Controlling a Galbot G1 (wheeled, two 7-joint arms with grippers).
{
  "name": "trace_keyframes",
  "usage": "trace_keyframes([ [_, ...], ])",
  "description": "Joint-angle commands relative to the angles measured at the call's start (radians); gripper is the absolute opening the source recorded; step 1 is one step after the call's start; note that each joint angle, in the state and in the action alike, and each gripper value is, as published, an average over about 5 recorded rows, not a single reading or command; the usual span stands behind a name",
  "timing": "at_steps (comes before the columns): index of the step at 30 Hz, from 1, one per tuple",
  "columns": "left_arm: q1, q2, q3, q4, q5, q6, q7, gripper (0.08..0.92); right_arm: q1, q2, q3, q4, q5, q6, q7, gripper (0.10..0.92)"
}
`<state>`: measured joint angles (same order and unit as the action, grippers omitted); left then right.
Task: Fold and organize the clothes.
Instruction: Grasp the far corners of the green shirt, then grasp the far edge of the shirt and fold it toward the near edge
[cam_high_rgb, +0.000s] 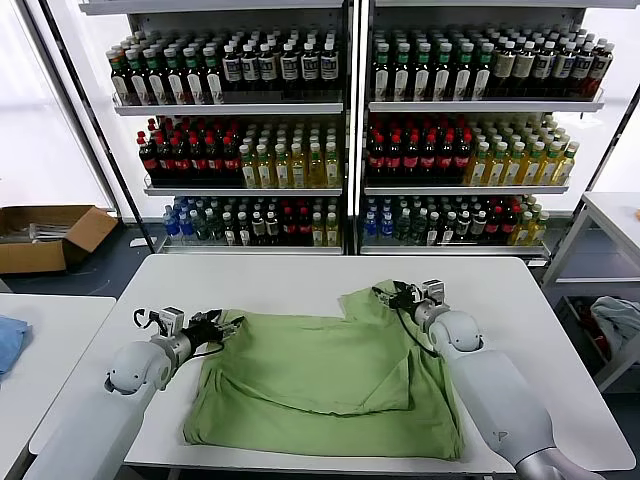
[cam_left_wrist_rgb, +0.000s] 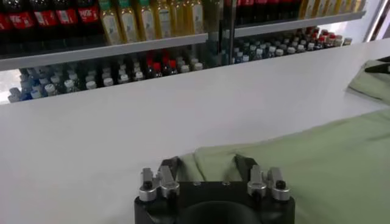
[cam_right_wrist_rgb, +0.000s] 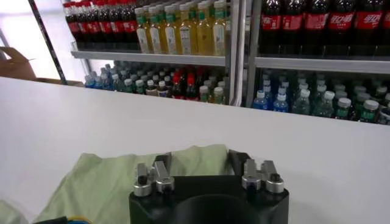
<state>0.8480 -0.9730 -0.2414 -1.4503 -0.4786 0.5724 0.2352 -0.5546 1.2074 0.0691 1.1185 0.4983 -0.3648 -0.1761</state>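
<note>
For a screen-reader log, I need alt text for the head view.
A light green shirt lies plain side up on a white table, the left gripper and right gripper at its far corners, before bottle shelves.

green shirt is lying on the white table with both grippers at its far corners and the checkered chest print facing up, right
Not quite: no checkered print shows. The head view shows the green shirt lying plain side up on the white table. The left gripper and right gripper are at its far corners, as you say.
</note>
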Motion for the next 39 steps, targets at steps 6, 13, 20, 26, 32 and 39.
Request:
trace_keyframes([
  [6, 0.054, 0.005, -0.028, -0.033, 0.008, 0.003, 0.015, 0.376, -0.012, 0.013, -0.005, 0.05, 0.014, 0.0, 0.017, 0.303],
  [13, 0.101, 0.005, -0.082, -0.162, -0.06, -0.024, -0.032, 0.177, -0.094, -0.005, 0.048, 0.229, 0.09, -0.018, 0.07, 0.123],
  [20, 0.174, 0.014, -0.142, -0.31, -0.15, -0.054, -0.073, 0.093, -0.231, -0.058, 0.141, 0.497, 0.144, -0.042, 0.113, 0.106],
  [26, 0.264, 0.017, -0.208, -0.426, -0.151, -0.07, -0.099, 0.092, -0.47, -0.115, 0.243, 0.75, 0.164, -0.045, 0.127, 0.106],
  [32, 0.398, 0.011, -0.293, -0.54, -0.126, -0.058, -0.115, 0.092, -0.74, -0.118, 0.405, 0.963, 0.154, -0.039, 0.126, 0.106],
  [39, 0.636, -0.013, -0.423, -0.639, -0.082, 0.004, -0.125, 0.092, -1.022, -0.071, 0.539, 1.07, 0.034, 0.007, 0.095, 0.106],
])
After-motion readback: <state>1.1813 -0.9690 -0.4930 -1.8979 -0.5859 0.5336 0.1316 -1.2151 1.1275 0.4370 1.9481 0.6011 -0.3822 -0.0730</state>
